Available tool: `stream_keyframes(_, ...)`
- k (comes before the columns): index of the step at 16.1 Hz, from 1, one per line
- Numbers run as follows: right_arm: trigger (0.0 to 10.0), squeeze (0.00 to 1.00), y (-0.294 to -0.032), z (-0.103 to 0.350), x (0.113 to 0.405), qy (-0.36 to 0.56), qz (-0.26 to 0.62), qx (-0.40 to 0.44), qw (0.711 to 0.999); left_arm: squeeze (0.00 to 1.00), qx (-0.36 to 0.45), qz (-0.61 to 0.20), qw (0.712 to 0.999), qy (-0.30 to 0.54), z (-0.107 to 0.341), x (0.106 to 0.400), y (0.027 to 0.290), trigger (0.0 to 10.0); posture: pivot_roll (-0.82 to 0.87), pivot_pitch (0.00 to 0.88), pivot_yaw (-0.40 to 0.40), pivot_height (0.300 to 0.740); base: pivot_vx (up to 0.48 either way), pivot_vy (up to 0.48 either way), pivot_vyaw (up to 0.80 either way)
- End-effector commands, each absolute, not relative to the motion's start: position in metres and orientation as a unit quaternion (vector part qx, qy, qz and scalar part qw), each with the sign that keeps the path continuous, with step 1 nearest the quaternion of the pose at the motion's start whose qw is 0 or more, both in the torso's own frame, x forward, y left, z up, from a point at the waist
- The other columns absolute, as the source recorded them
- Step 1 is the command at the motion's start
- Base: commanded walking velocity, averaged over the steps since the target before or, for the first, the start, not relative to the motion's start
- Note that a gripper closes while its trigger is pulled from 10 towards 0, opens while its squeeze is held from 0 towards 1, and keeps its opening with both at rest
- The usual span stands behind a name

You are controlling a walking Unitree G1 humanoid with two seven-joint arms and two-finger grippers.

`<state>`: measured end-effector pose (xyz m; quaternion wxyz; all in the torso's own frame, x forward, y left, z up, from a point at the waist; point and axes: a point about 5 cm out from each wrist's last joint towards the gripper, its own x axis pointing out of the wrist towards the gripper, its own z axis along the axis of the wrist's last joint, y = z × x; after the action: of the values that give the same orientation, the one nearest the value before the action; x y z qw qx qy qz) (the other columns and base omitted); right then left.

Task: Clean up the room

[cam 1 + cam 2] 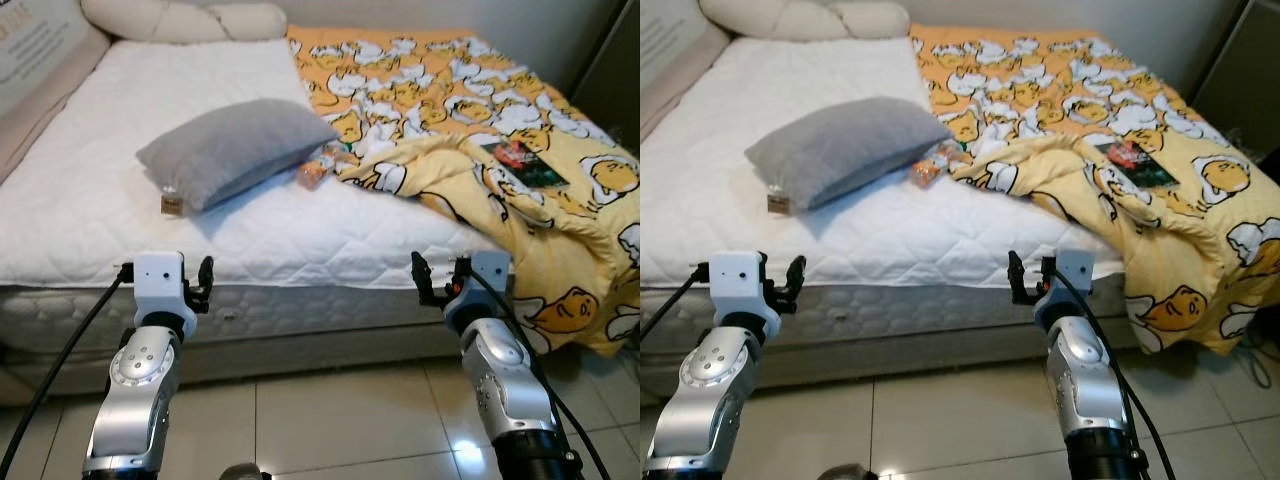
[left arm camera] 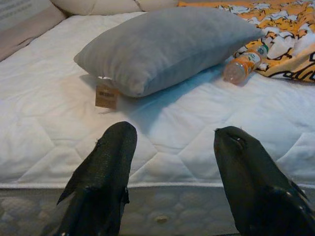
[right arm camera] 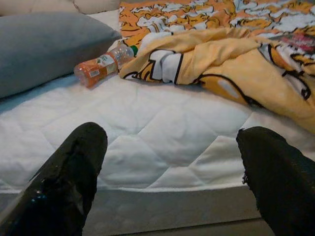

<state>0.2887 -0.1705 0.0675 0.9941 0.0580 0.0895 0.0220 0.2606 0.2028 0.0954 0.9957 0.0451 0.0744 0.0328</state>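
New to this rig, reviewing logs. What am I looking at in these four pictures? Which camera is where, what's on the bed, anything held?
It is a humanoid robot standing at a bed. Two pictures come from its head, looking down; the silver arms end in the left gripper and the right gripper. The other two pictures come from wrist cameras looking along each gripper's black fingers. Both sets of jaws are open and hold nothing. On the white mattress lie a grey pillow with a brown tag, an orange-labelled bottle on its side beside the pillow, and a rumpled yellow blanket with a dark packet lying on it.
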Motion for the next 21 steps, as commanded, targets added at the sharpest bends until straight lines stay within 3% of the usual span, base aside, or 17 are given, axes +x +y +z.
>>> stream_keyframes(1, 10.0, 0.00, -0.178, 0.072, 0.294, 0.086, 0.013, 0.046, 0.995, 0.00, 0.051, 0.033, 0.996, 0.066, 0.099, 0.264, 0.202, 10.0, 0.02, 0.000, -0.040, 0.740, 0.330, 0.000, 0.00)
stream_keyframes(11, 10.0, 0.00, -0.165, 0.073, 0.301, 0.079, 0.023, 0.046, 0.996, 0.00, 0.059, 0.034, 0.996, 0.053, 0.107, 0.272, 0.205, 10.0, 0.01, 0.000, -0.001, 0.740, 0.331, 0.000, 0.00)
stream_keyframes(14, 10.0, 0.00, -0.165, 0.077, 0.302, 0.074, 0.030, 0.039, 0.996, 0.00, 0.060, 0.029, 0.996, 0.060, 0.103, 0.271, 0.201, 10.0, 0.02, 0.000, -0.009, 0.740, 0.330, 0.000, 0.80)
stream_keyframes(21, 10.0, 0.00, -0.166, 0.070, 0.298, 0.087, 0.018, 0.048, 0.995, 0.00, 0.075, 0.032, 0.995, 0.062, 0.107, 0.269, 0.208, 10.0, 0.04, 0.000, -0.004, 0.740, 0.319, 0.000, 0.00)
